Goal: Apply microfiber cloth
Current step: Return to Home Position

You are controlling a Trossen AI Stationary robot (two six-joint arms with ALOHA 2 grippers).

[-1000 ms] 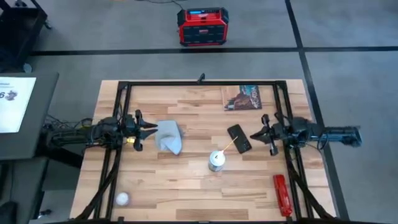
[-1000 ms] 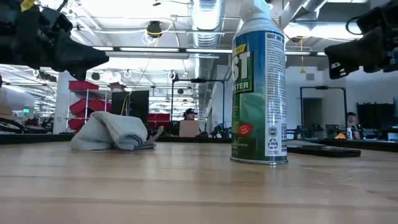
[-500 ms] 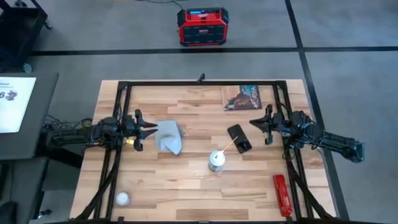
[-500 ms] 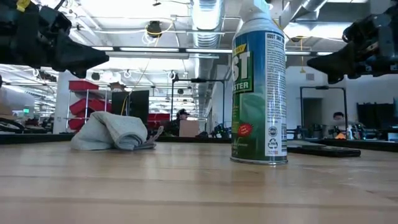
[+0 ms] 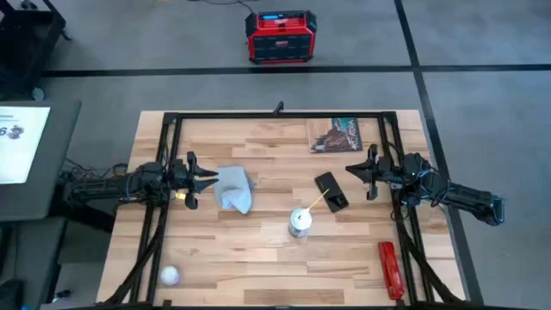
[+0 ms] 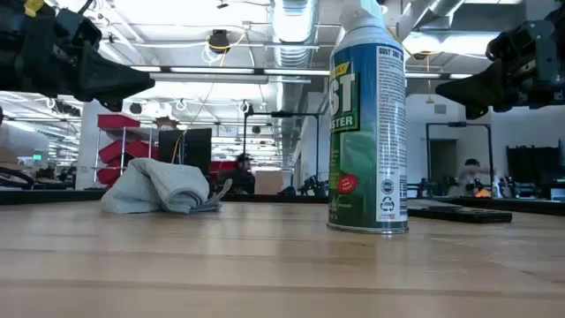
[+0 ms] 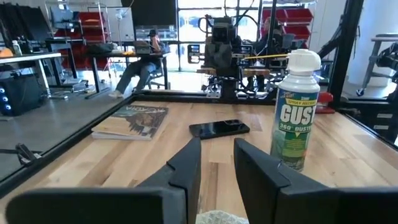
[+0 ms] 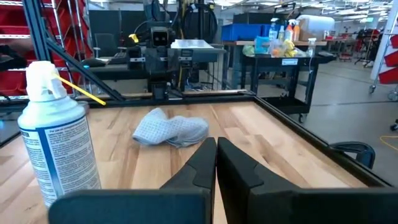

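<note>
The microfiber cloth [image 5: 234,189] lies crumpled on the desk [image 5: 258,258] just ahead of the jaws of the left arm [image 5: 129,185], which stand slightly apart holding nothing, while the jaws of the right arm [image 5: 448,191], pressed together and empty, hover near the black phone [image 5: 331,191], well apart from the cloth
</note>
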